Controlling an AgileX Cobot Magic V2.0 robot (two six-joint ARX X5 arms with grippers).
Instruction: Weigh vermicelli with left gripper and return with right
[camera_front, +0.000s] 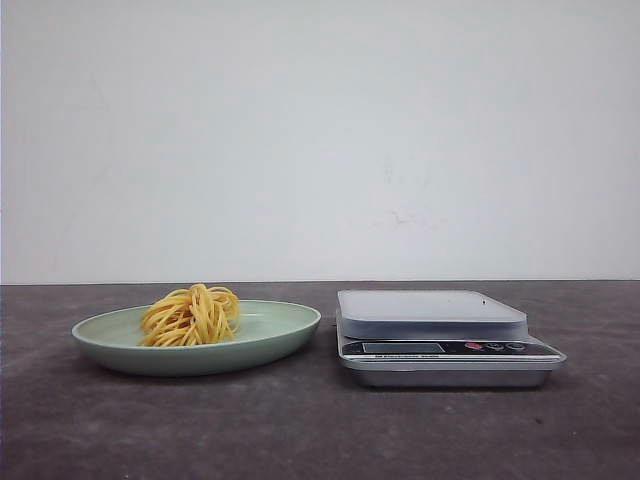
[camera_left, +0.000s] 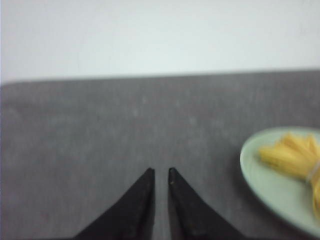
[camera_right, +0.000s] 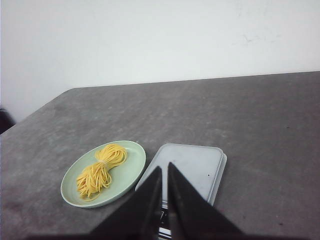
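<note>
Pictured on a dark grey, mottled tabletop (camera_front: 300, 430) before a plain white wall (camera_front: 320, 130): a nest of thin yellow vermicelli (camera_front: 191, 315), resting inside a shallow oval plate (camera_front: 285, 330) of glossy pale green, slightly toward the plate's left half in the front view. Loose looped strands, bundled and pinched near the middle as seen from the right wrist camera (camera_right: 100, 171), with the long axis following the long axis of the plate (camera_right: 131, 172). Just beside the plate, on its right and not touching: a kitchen scale (camera_front: 447, 350) with a flat, rounded-rectangular, matte grey platform and a silvery base carrying a dark display strip and small buttons. Platform bare.

Left gripper (camera_left: 161, 172), two tapering black fingers with tips nearly meeting and only a sliver of gap between, hanging over bare table near the plate's rim (camera_left: 250, 170), gripping nothing. Blurred view there. Right gripper (camera_right: 165, 169), likewise drawn almost closed and empty, held high and well back from the scale (camera_right: 195, 167).
</note>
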